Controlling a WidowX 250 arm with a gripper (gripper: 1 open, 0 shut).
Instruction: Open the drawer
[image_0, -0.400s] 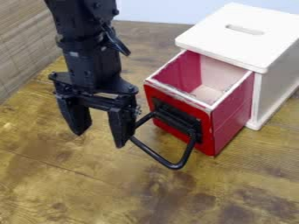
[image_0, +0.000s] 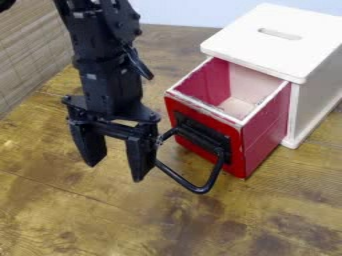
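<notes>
The red drawer (image_0: 230, 105) stands pulled out of the white cabinet (image_0: 287, 50), its pale wooden inside showing. A black plate (image_0: 201, 137) sits on its front, and a large black wire loop handle (image_0: 190, 168) hangs forward and down from it toward the table. My black gripper (image_0: 118, 163) points straight down just left of the handle, fingers spread and open with nothing between them. The right fingertip (image_0: 140, 168) stands close beside the loop's left end; I cannot tell if it touches.
The wooden table (image_0: 80, 220) extends in front and to the left. A ribbed wooden panel (image_0: 24, 55) stands at the far left. The white cabinet has a slot (image_0: 278, 35) in its top and fills the upper right.
The gripper has shifted slightly down and to the right in the picture, still open. The drawer and its handle have not moved.
</notes>
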